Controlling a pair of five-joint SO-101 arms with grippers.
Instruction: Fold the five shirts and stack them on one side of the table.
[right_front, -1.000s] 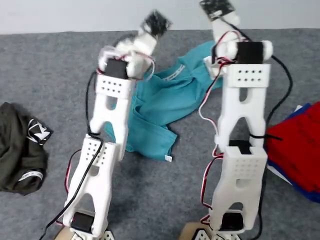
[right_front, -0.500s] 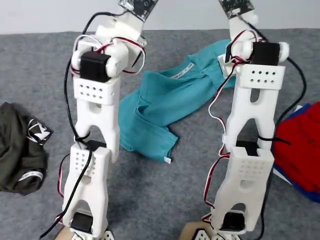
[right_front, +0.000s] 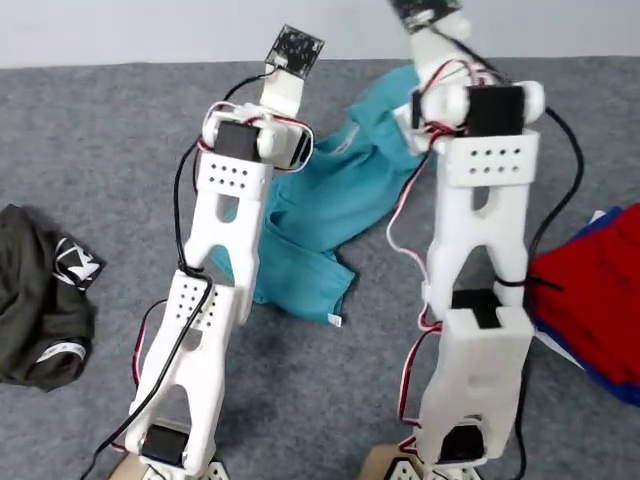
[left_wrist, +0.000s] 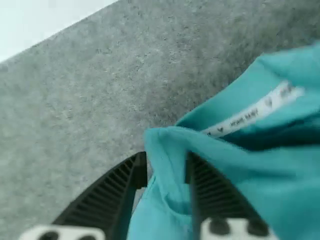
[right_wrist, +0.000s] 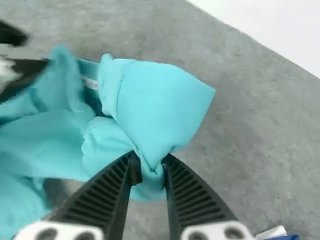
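We are pinching the soft teal shirt with our right hand: our left hand is opening its ribbed black fingers around a fold of cloth just beside the collar and its white label, and our right hand is gripping a bunched, rounded lump of the same knit fabric. The shirt is lying crumpled and twisted mid-desk, on a fuzzy grey felt-like surface, between a rumpled dark shirt on our left and a red shirt over blue cloth on our right
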